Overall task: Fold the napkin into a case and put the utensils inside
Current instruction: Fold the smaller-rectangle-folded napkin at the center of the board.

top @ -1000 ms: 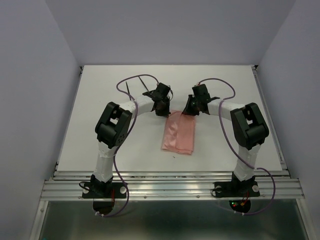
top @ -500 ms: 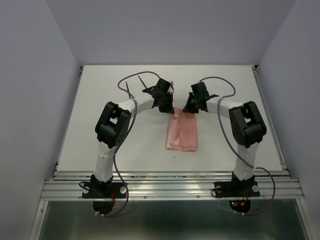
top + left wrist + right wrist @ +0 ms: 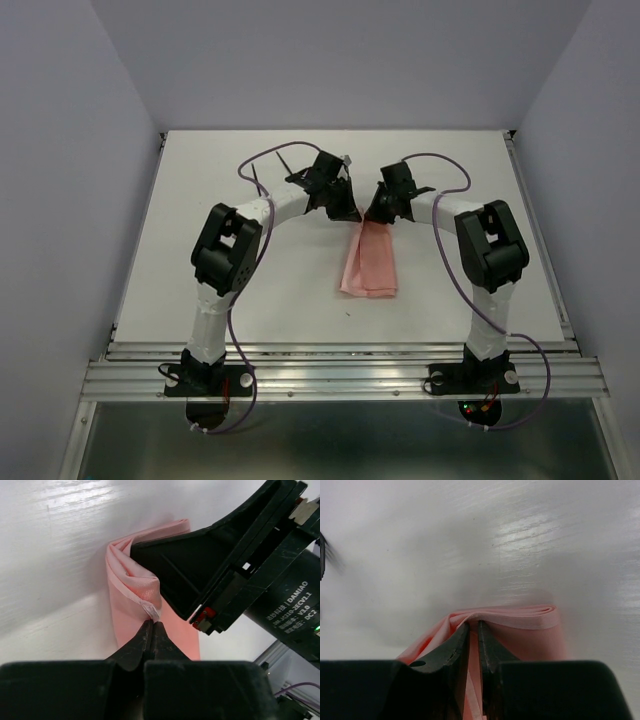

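Napkin: the napkin [image 3: 368, 265] lies a little right of the worktop's [image 3: 200, 180] middle as a narrow folded strip. Its near end is flat on the surface, and its far end is gathered to a point and raised between the two claws.
Left claw: the left claw [image 3: 151, 629] has its tips pressed together on a thin sliver of hem at one corner of the cloth.
Right claw: the right claw [image 3: 473, 630] pinches the folded far edge, with several layers sandwiched in the slim gap between its tips.
Utensils: the utensils cannot be picked out with any certainty. Thin dark lines beyond the left arm, toward the far-left part of the worktop, might be them.
Slip risk: the left grip holds very little fabric, so a firm tug would probably pull the hem free and let that corner drop open.
Skew risk: if one arm pulls harder or higher than the other, the strip would likely twist. The edges would then stop lining up and the case would come out crooked.
Layer risk: the right pinch may hold only some of the layers. Any it misses could slide or unfold as the cloth moves.
Collision risk: in the left wrist view the right claw's body sits just beside the left tips, so a small inward move could knock them together.
Drag risk: the near end rests on the surface, and friction there could bunch it rather than let it follow.
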{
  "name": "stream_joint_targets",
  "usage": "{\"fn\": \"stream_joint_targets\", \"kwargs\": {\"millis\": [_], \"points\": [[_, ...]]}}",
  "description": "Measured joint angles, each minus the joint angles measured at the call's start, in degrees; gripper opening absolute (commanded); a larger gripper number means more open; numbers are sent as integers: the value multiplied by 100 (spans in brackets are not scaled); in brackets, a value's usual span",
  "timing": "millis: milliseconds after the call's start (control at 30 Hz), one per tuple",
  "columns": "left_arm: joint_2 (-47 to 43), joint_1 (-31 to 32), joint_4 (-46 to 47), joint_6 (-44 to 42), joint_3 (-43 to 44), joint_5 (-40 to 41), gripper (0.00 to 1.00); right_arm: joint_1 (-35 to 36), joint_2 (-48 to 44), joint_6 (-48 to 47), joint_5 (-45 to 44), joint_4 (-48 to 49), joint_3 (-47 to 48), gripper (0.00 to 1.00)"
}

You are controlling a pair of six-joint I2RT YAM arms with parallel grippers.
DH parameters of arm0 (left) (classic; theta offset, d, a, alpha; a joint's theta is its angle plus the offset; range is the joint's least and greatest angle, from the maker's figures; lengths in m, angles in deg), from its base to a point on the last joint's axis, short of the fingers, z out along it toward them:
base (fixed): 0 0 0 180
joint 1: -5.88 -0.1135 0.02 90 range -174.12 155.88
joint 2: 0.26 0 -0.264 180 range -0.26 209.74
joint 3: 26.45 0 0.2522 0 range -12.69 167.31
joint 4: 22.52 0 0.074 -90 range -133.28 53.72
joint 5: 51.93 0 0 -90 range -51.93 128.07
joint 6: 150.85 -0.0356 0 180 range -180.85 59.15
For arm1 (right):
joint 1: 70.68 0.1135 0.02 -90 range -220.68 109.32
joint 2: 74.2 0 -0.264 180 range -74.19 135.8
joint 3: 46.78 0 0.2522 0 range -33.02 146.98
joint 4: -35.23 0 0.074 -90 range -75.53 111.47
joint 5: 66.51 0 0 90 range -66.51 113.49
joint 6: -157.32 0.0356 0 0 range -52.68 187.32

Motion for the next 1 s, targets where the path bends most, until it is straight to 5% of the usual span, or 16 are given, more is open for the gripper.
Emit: {"fn": "stream_joint_targets", "kwargs": {"millis": [700,1000], "points": [[562,-13,1414,2295,-492,-323,0,0,31,179,-24,4,33,18],[776,-22,1300,2634,-426,-286,0,0,17,210,-22,-9,33,19]]}}
